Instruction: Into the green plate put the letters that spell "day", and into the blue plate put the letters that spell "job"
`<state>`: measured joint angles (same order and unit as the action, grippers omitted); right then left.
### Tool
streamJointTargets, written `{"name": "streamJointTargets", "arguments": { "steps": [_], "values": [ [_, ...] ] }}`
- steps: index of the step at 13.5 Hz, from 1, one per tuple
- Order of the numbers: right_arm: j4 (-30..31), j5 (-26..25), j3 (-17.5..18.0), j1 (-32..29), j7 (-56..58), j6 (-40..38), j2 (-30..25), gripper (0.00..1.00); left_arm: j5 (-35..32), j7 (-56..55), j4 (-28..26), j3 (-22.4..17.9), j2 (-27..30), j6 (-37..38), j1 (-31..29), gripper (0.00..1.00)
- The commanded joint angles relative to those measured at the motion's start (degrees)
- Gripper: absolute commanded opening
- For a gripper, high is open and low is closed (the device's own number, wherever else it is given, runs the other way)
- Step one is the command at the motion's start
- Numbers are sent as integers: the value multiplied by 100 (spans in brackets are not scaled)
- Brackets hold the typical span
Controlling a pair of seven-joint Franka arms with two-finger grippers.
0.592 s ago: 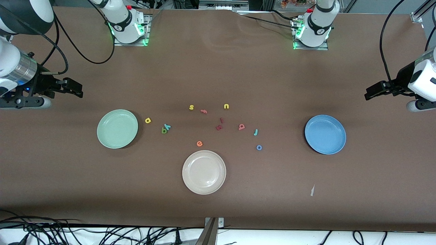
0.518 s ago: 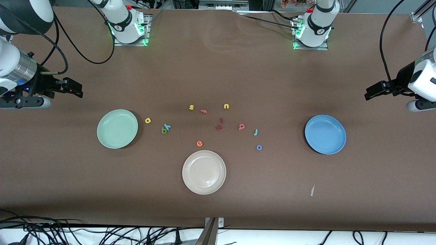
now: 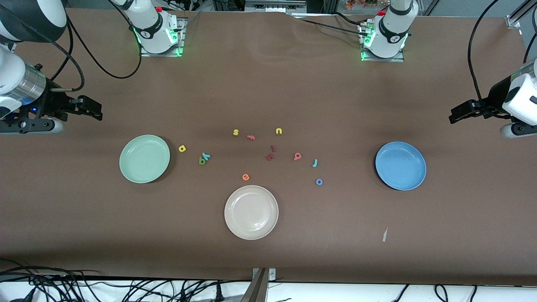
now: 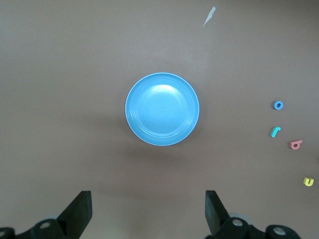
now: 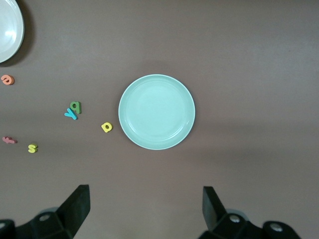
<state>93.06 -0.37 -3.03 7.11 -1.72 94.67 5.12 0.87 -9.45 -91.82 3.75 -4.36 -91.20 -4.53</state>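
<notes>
Front view: both grippers wide open, empty; right gripper (image 3: 94, 110) near green plate (image 3: 144, 158), left gripper (image 3: 457, 114) near blue plate (image 3: 400, 165), letters between.

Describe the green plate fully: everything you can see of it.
The green plate is round, pale mint green, smooth and slightly glossy like plastic, with a shallow raised rim and a flat well. It lies flat and upright on the brown table toward the right arm's end, and nothing is in it. Nothing touches it but the table; the yellow letter lies beside it, apart from the rim. In the right wrist view it sits centred ahead of the open right gripper.
</notes>
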Motion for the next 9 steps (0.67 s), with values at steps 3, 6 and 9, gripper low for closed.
{"name": "streamJointTargets", "arguments": {
  "steps": [3, 6, 9],
  "values": [
    [-34, -7, 31, 9, 49, -80, 15, 100, 150, 181, -64, -15, 32, -82, -75, 100],
    [1, -7, 31, 9, 49, -72, 15, 100, 150, 181, -64, -15, 32, -82, -75, 100],
    [1, -7, 31, 9, 49, -72, 15, 100, 150, 207, -64, -15, 41, -82, -75, 100]
  ]
}}
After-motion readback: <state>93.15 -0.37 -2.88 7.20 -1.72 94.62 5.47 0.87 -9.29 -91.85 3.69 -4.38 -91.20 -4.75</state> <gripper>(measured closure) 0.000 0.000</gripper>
